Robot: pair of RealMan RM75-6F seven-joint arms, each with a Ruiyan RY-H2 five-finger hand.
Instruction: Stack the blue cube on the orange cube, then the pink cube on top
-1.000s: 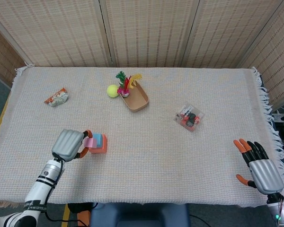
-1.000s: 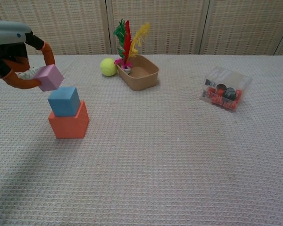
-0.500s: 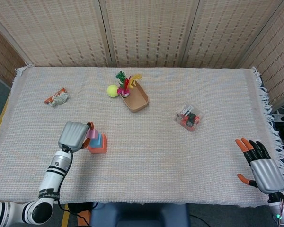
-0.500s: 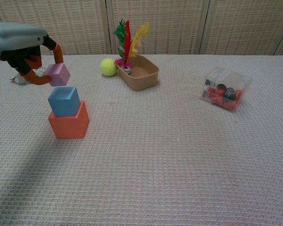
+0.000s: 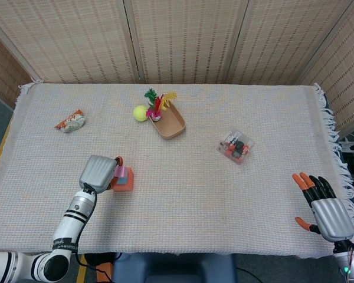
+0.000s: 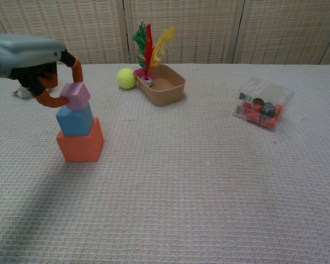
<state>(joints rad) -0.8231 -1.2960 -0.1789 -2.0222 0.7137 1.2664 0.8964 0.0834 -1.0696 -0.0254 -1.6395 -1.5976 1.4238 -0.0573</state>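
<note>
The orange cube point(image 6: 81, 146) stands on the cloth with the blue cube point(image 6: 75, 121) stacked on it. My left hand point(image 6: 41, 63) pinches the pink cube point(image 6: 75, 94) and holds it tilted right over the blue cube, at or just above its top face. In the head view the left hand point(image 5: 97, 173) covers only the left edge of the stack; the pink, blue and orange cubes all show. My right hand point(image 5: 326, 209) hovers at the table's front right corner, fingers spread, holding nothing.
A brown tray point(image 6: 164, 85) with feathers point(image 6: 147, 47) and a yellow ball point(image 6: 126, 78) stands behind the stack. A clear packet of red parts point(image 6: 262, 109) lies to the right. A snack wrapper point(image 5: 69, 121) lies at far left.
My left hand has carried the pink cube rightward and down, from beside the stack to directly over the blue cube. The right hand has barely moved.
</note>
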